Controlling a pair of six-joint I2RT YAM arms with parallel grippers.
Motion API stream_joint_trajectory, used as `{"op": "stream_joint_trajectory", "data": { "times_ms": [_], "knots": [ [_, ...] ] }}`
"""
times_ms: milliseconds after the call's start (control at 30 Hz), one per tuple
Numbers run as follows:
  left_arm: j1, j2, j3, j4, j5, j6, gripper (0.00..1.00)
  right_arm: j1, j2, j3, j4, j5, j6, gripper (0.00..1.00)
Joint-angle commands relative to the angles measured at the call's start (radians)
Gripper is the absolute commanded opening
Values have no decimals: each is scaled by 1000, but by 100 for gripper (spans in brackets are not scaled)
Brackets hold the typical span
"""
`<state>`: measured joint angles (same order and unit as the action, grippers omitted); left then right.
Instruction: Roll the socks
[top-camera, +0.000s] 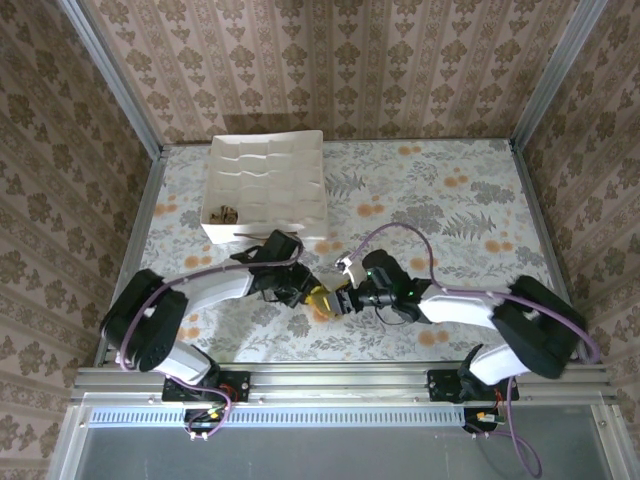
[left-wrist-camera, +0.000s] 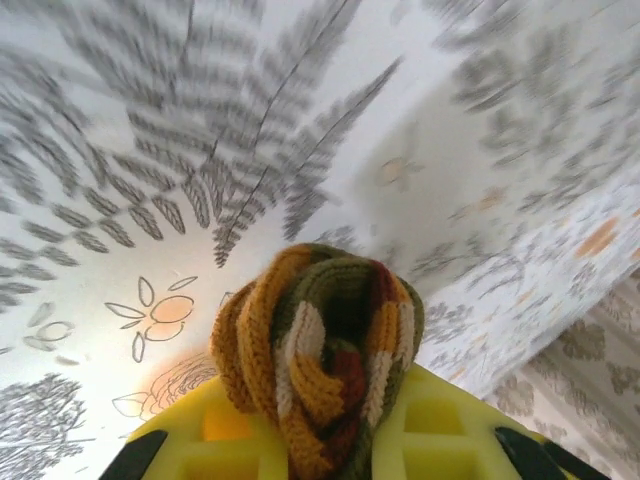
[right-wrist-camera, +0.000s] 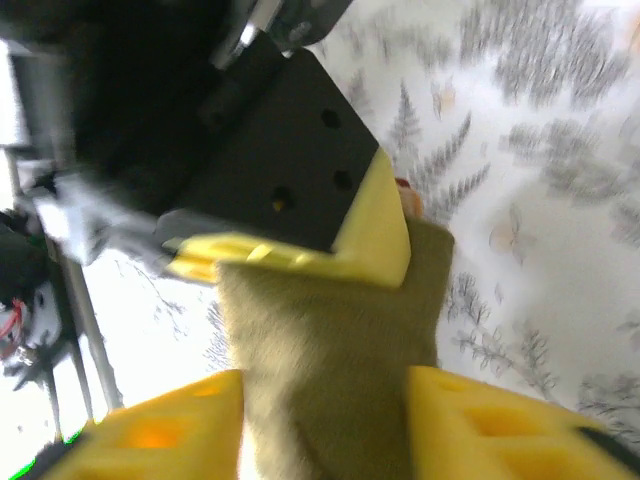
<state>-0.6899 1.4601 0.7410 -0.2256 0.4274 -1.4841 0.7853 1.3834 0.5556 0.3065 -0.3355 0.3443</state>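
Table (top-camera: 480, 190) w/ floral cloth. White tray (top-camera: 270, 170) sits at its far-left corner, w/ smth small & brown in the tray's near-left cell, too small to ID. My L arm (top-camera: 210, 285) & R arm (top-camera: 460, 305) reach in from the near edge & meet nose to nose approx mid-width, close to that edge. L claw (top-camera: 316, 297) is clamped on the sock (right-wrist-camera: 330, 380); its striped orange-green-brown cuff (left-wrist-camera: 320, 340) bulges out btwn my yellow pads (left-wrist-camera: 440, 435). R claw (top-camera: 342, 300) has jaws partway apart w/ the sock's olive body filling the gap; can't tell if it's pinching or just touching. Sock spans the two claws by the table's near edge; can't tell if it rests on the cloth.
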Motion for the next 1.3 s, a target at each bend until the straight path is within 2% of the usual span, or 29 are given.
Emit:
{"op": "stream_joint_trajectory", "data": {
  "times_ms": [0,67,200,333,433,600,767,967,1267],
  "knots": [
    [84,-133,149,-217,-157,144,0,-10,-205,95,-152,159,-117,63],
    [153,-182,265,-322,-201,245,0,-24,-286,143,-219,278,-185,69],
    [307,-182,469,-445,-251,458,0,-76,-337,258,-318,375,-247,69],
    [434,-127,578,-436,-257,592,0,-95,-331,352,-358,433,-286,64],
    [478,-64,636,-418,-308,692,0,-98,-320,397,-359,428,-306,63],
    [504,49,661,-329,-341,745,0,-97,-300,441,-376,394,-303,62],
    [500,169,696,-332,-371,785,0,-97,-297,444,-415,382,-286,62],
    [494,227,667,-311,-364,794,0,-97,-299,448,-460,378,-286,61],
    [491,287,648,-304,-422,876,0,-97,-275,463,-486,377,-287,60]
  ]
}}
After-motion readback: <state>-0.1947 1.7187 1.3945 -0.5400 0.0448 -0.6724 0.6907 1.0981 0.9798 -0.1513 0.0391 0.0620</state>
